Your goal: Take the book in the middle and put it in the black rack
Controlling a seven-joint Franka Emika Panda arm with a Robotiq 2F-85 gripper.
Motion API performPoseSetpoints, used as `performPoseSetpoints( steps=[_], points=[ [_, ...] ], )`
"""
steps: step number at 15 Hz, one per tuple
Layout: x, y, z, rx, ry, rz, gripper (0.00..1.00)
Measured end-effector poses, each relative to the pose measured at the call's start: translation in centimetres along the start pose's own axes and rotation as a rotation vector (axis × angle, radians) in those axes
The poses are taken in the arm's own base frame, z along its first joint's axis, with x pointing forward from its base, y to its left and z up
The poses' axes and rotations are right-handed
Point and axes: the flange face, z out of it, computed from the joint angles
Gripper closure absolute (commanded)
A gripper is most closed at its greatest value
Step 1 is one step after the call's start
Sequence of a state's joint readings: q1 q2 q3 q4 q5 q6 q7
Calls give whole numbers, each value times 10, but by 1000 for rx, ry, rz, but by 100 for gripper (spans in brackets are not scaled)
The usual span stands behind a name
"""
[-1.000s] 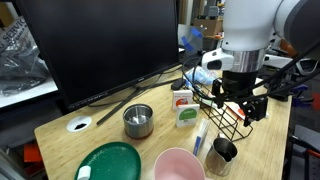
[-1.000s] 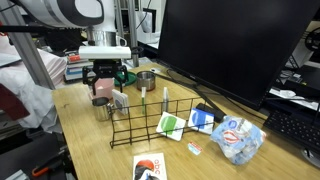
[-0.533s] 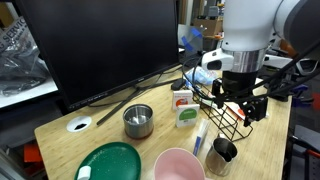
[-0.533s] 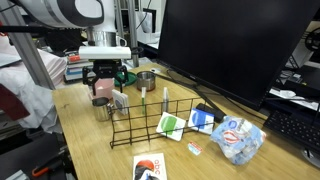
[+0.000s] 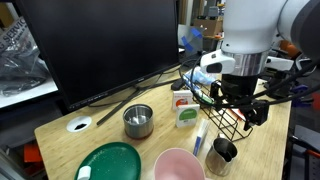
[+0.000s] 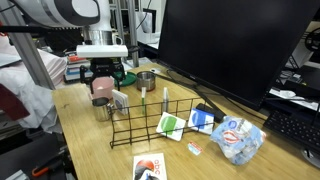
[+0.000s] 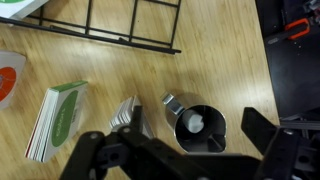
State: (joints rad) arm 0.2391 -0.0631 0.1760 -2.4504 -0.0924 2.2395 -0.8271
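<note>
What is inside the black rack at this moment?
A white and green book: in the wrist view it shows at the top left in the black rack, and the book near the hand sits outside the rack. That view crops the rack, and in an exterior view the fingers cover part of it.

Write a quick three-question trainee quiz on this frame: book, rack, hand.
1. True or false: the hand is clamped on the book.
2. The book near the hand is: A) on the table, outside the black rack; B) inside the rack; C) in the bowl.
3. Fill in: the bowl beside the green plate is ___.
Key: 1 false, the hand is open and empty; 2 A; 3 pink.
</note>
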Motion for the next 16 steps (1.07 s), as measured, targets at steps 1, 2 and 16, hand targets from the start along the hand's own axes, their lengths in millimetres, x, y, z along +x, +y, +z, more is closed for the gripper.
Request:
performPoseSetpoints(
  steps=[1, 2, 16],
  points=[
    [4, -2, -1, -4, 0, -10, 0],
    [8, -5, -3, -8, 1, -21, 0],
    [24, -13, -11, -26, 7, -58, 0]
  ],
)
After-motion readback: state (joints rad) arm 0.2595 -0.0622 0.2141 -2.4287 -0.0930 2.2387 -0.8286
